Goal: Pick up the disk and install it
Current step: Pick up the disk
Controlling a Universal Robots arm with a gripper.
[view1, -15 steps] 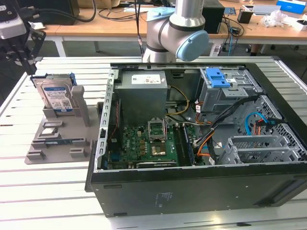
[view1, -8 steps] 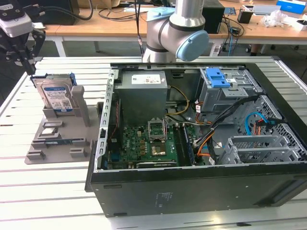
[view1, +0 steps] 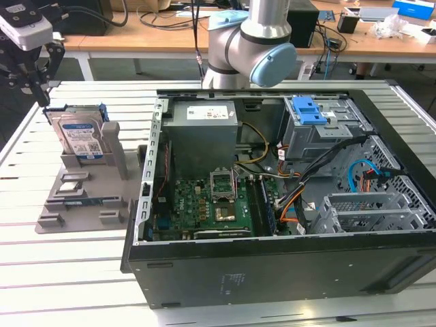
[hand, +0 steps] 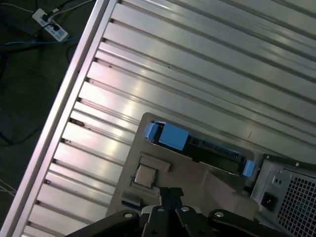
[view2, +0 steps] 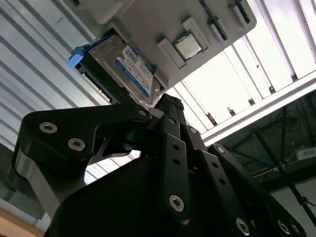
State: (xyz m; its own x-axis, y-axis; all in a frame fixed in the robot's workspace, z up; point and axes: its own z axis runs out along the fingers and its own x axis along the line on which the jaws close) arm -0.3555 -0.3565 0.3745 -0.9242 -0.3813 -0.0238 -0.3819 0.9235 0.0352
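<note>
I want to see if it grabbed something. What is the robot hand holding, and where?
Nothing. The gripper is empty, close by the disk standing in its grey holder.

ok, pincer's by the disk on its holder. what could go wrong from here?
1. The disk stands upright in the grey holder, close against a post; the pincer hovers near its top corner, so a skewed descent could strike the blue rails or the post.
2. Cables crowd the drive cage inside the case and might snag the disk at insertion.

Wooden desk behind slatted aluminium table
</note>
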